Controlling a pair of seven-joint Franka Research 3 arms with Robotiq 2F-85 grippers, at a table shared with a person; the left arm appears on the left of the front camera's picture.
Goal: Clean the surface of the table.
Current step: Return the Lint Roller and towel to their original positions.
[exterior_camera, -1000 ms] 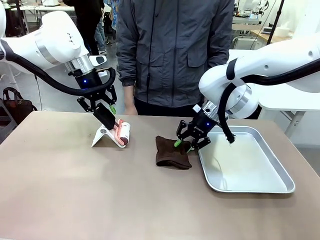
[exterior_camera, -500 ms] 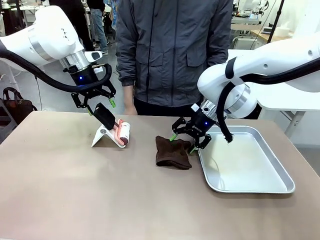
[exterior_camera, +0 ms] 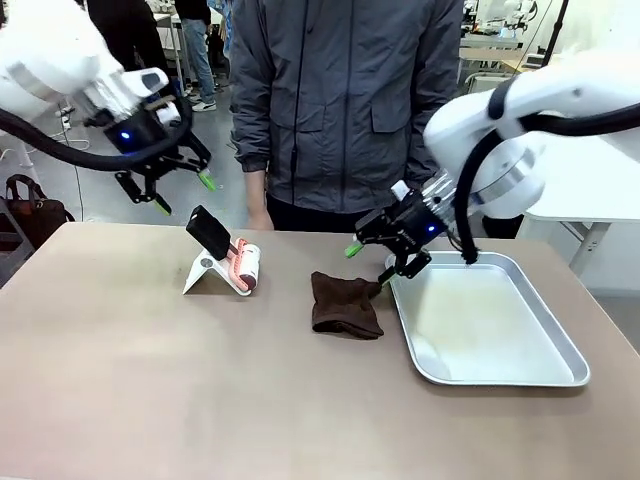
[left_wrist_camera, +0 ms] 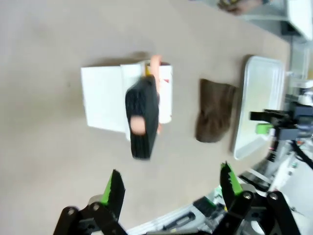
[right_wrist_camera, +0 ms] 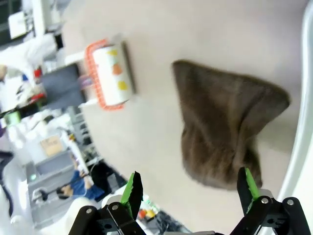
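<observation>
Across the wide taupe desk (exterior_camera: 150, 400), a fixed matte slab to be wiped, not gripped, both the left pincer (exterior_camera: 182, 193) and right pincer (exterior_camera: 371, 258) hang released, the soft brown cloth (exterior_camera: 343, 304) looking easiest pinched mid-fold.

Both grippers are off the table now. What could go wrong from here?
1. The brown cloth lies against the metal tray; the open right gripper might catch the rim.
2. The lint roller stands on a light stand; the open left gripper could topple it.
</observation>
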